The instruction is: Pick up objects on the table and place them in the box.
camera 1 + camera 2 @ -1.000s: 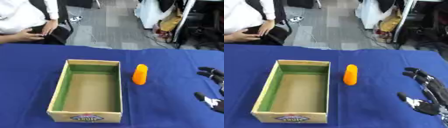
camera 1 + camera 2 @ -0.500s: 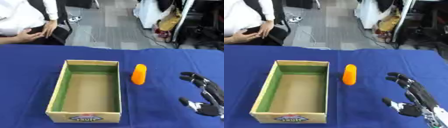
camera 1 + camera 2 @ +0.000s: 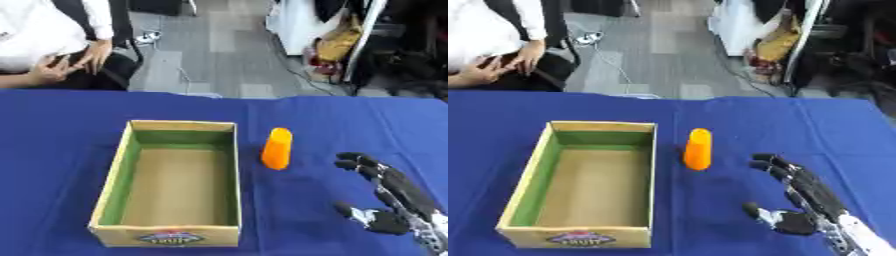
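A: Where's our right hand?
B: Near the counter's right front corner, fingers spread, holding nothing.
A: The cylinder?
B: Upright mid-counter, just right of the box.

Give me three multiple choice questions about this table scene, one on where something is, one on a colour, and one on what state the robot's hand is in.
1. Where does the orange cylinder stand?
A. inside the box
B. on the blue cloth, right of the box
C. in the robot's hand

2. What colour are the box's inner walls?
A. green
B. red
C. white

3. How is the robot's right hand?
A. curled round the cylinder
B. open, holding nothing
C. pressed on the box

Answers:
1 B: the orange cylinder is upright on the blue cloth, beside the open cardboard box.
2 A: the inner walls are green.
3 B: the right hand has spread fingers, apart from the cylinder.
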